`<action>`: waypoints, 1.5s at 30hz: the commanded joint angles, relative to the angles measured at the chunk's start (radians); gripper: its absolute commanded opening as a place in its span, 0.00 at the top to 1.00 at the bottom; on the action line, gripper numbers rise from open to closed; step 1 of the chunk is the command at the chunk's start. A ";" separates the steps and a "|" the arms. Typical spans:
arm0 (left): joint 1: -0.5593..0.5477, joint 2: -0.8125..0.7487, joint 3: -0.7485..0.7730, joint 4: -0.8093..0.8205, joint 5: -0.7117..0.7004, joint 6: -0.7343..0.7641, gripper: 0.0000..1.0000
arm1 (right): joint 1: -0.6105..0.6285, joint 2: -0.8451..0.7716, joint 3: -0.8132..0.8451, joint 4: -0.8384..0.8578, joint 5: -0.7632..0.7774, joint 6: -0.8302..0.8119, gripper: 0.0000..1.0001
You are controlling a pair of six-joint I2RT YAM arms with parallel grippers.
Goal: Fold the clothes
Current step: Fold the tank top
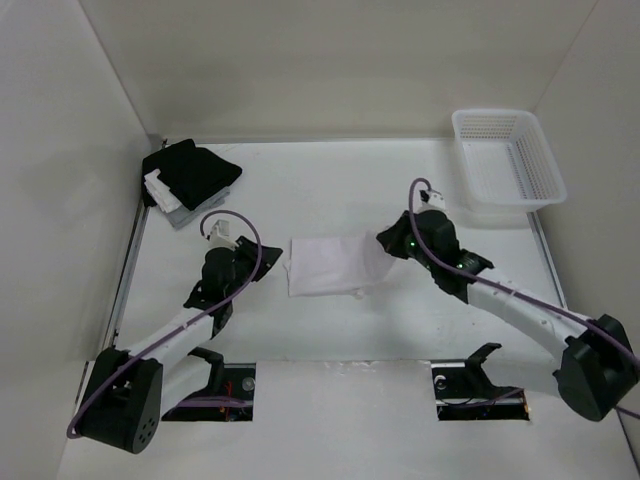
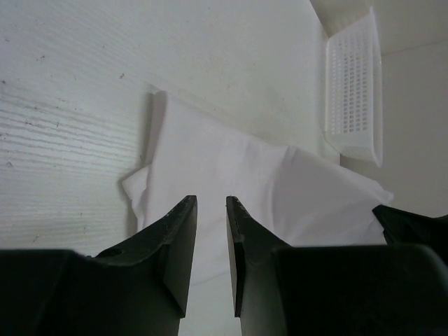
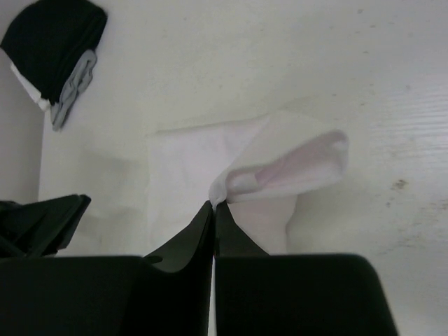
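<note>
Garment of thin white cloth [image 1: 325, 265] lies centred on the white tabletop [image 1: 330, 190]; right claw [image 3: 213, 208] pinches its fold, left claw [image 2: 211, 204] stands narrowly parted over it.

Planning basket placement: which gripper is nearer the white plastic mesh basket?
Right. The right gripper, shut on the plain white cloth garment, is at its edge facing the basket; the left gripper is at the opposite edge.
</note>
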 commanded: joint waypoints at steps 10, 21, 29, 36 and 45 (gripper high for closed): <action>0.084 -0.165 0.015 0.005 0.059 -0.016 0.78 | 0.414 0.546 0.609 -0.375 0.291 -0.096 0.96; 0.201 -0.218 0.027 -0.038 0.144 -0.061 0.78 | 0.512 0.789 0.853 -0.406 0.248 0.038 0.57; 0.085 -0.123 0.062 0.016 0.107 -0.059 0.78 | 0.486 0.475 0.515 -0.189 0.226 0.009 0.78; -0.124 0.100 0.104 0.100 0.035 -0.058 0.79 | 0.394 0.510 0.335 0.035 0.080 -0.031 0.95; -0.083 0.204 0.075 0.148 -0.076 -0.015 0.76 | 0.323 0.530 0.188 0.155 0.006 -0.007 0.94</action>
